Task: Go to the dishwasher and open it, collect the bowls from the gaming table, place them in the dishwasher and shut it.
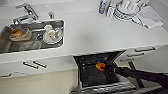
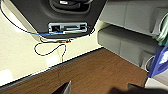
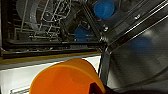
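1. Dishwasher (image 1: 100, 72) stands open below the white desk (image 1: 100, 32) in the head view, its door folded down toward the floor. The robot's right arm reaches in from the right, and the right hand (image 1: 106, 67) holds an orange-yellow bowl (image 1: 100, 66) over the dark interior. A sink (image 1: 7, 42) holding white dishes (image 1: 51, 35) lies well to the left.

2. Left wrist view looks down on cream floor, a brown wooden floor (image 2: 100, 72) and grey cushioned seats (image 2: 125, 42). Two dark tips at the edge appear to be the left hand (image 2: 100, 88), standing apart and released, with nothing between them.

3. Right wrist view has the same bowl (image 3: 66, 77) close and large, seemingly gripped at its rim, poised before the wire rack (image 3: 50, 22). A blue bowl (image 3: 104, 8) already sits inside, deeper in the machine.

4. Progress, as judged: opening and collecting look finished and one bowl is loaded. The second is still to be set down, and the door is still to be shut.
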